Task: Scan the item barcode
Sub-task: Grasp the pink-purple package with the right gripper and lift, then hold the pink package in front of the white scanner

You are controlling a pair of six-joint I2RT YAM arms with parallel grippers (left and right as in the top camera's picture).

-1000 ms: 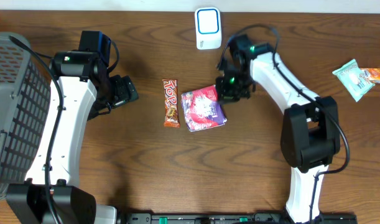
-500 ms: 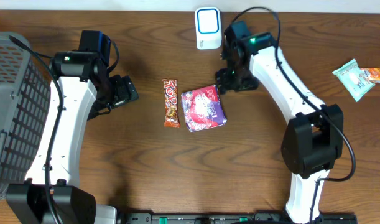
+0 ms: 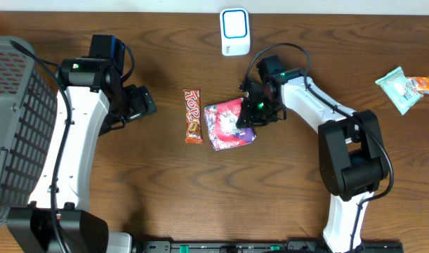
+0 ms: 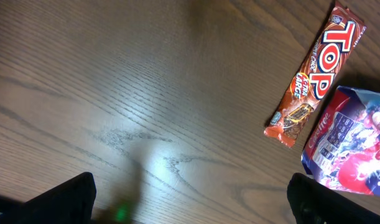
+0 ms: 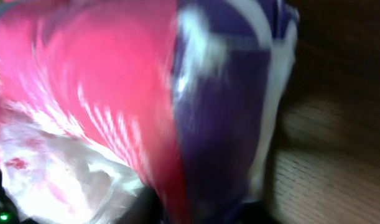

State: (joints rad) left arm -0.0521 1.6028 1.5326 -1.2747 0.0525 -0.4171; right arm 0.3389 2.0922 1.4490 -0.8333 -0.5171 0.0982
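Packet (image 3: 227,125), pink and purple and nearly square, lies a little turned just right of the bar (image 3: 192,116), with the scanner (image 3: 235,31) well apart behind it. The right gripper (image 3: 251,112) is on its right edge, much nearer than the left gripper (image 3: 140,104), whose fingers stand wide apart. Whether the right fingers are closed on the packet I cannot tell, because the close view is blurred.

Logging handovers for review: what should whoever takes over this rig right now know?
Left gripper: open, empty, left of the candy bar.
Right gripper: at the right edge of the pouch; grip unclear, wrist view blurred.
Scanner: at the far table edge, apart from both.
Done: pouch reached, not at the scanner.
Left: grip the pouch, show its barcode to the scanner.
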